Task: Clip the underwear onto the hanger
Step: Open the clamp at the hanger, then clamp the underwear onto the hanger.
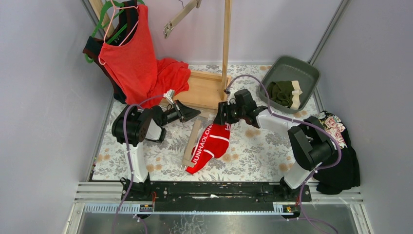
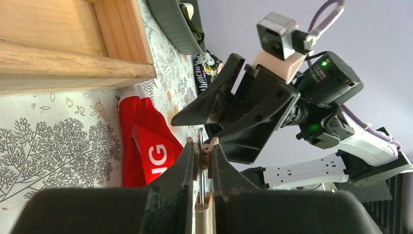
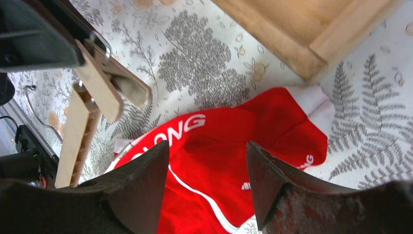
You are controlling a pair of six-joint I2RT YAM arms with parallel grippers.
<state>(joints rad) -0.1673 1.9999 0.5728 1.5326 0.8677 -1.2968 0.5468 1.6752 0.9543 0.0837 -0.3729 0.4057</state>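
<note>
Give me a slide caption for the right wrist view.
Open right gripper poised over the red briefs while the left gripper pinches a clip of the wooden hanger.

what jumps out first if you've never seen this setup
The bright red briefs lettered JUNHAOLONG, lying mid-table, with the open jaws of the right arm just over them. Then the big red tank top hanging at the far left, and the jaws of the left arm shut on a wooden clip hanger.
</note>
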